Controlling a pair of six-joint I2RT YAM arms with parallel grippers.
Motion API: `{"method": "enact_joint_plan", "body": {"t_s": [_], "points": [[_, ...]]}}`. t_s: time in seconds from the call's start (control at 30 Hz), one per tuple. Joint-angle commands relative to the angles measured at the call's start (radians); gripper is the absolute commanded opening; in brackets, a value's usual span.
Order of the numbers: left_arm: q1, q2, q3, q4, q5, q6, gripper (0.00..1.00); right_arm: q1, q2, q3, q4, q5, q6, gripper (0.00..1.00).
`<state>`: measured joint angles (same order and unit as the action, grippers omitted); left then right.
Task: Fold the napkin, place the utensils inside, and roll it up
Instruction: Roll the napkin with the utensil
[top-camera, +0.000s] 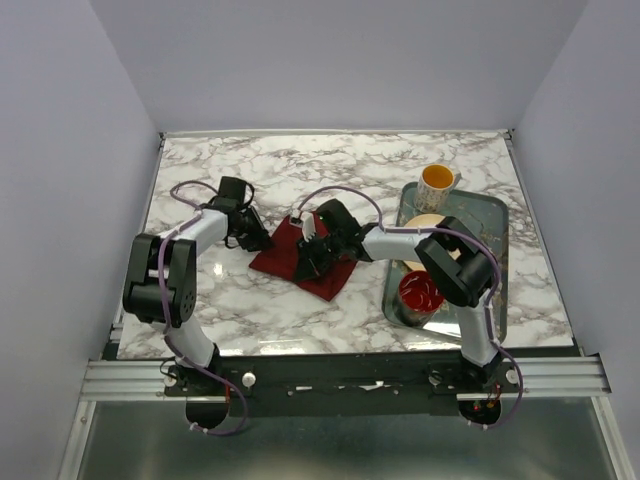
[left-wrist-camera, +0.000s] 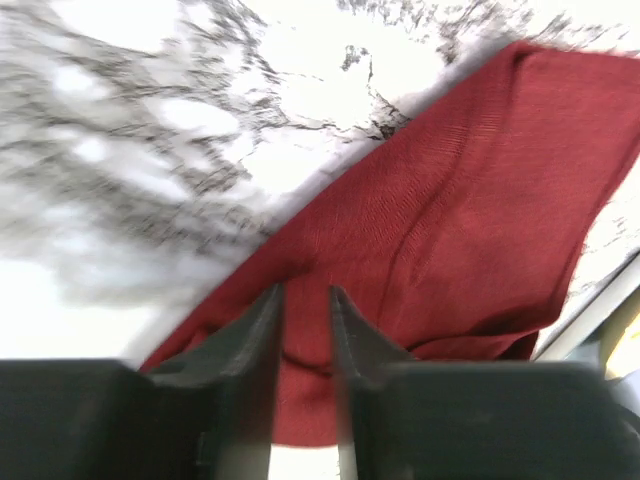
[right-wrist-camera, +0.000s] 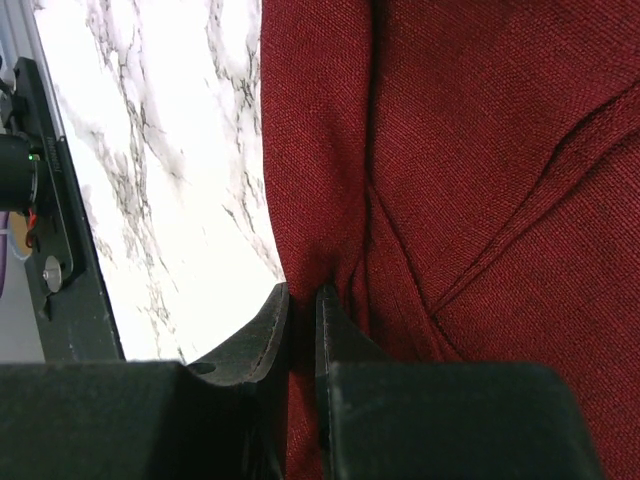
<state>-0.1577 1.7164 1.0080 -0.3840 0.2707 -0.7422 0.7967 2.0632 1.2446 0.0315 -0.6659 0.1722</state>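
The maroon napkin (top-camera: 278, 260) lies spread out, lightly creased, on the marble table (top-camera: 300, 170), between my two grippers. My left gripper (top-camera: 256, 236) is over its left corner. In the left wrist view, the left gripper (left-wrist-camera: 305, 290) has its fingers parted, and the napkin (left-wrist-camera: 450, 230) lies flat beneath them. My right gripper (top-camera: 308, 262) is at the napkin's middle. In the right wrist view, the right gripper (right-wrist-camera: 302, 290) is shut on a raised fold at the edge of the napkin (right-wrist-camera: 480, 150). The utensils are out of view.
A metal tray (top-camera: 495, 215) stands at the right. It holds a red bowl (top-camera: 420, 292) and a cream plate (top-camera: 425, 222). A yellow-lined mug (top-camera: 437, 180) stands at its far corner. The black frame rail (right-wrist-camera: 50, 250) runs along the table's near edge.
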Motion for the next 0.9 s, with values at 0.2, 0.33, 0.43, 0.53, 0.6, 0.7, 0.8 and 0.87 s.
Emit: {"method": "enact_joint_plan", "body": {"t_s": [0.2, 0.33, 0.43, 0.53, 0.6, 0.7, 0.8, 0.87], "points": [[-0.025, -0.345, -0.092, -0.159, -0.123, 0.032, 0.51, -0.011, 0.066, -0.079, 0.062, -0.073, 0.073, 0.01], [-0.124, -0.440, -0.228, -0.167, -0.133, -0.072, 0.50, -0.030, 0.067, -0.086, 0.084, -0.090, 0.085, 0.01], [-0.151, -0.466, -0.287, -0.161, -0.143, -0.153, 0.51, -0.036, 0.069, -0.086, 0.084, -0.098, 0.085, 0.01], [-0.157, -0.466, -0.315, -0.130, -0.119, -0.221, 0.51, -0.036, 0.071, -0.088, 0.084, -0.100, 0.084, 0.00], [-0.164, -0.451, -0.310, -0.130, -0.133, -0.272, 0.53, -0.037, 0.071, -0.088, 0.084, -0.098, 0.084, 0.01], [-0.164, -0.413, -0.312, -0.095, -0.133, -0.335, 0.60, -0.037, 0.074, -0.082, 0.084, -0.095, 0.079, 0.01], [-0.167, -0.365, -0.309, -0.041, -0.094, -0.379, 0.69, -0.037, 0.084, -0.070, 0.081, -0.100, 0.081, 0.00], [-0.169, -0.327, -0.312, -0.035, -0.073, -0.399, 0.75, -0.037, 0.083, -0.068, 0.079, -0.101, 0.081, 0.00]]}}
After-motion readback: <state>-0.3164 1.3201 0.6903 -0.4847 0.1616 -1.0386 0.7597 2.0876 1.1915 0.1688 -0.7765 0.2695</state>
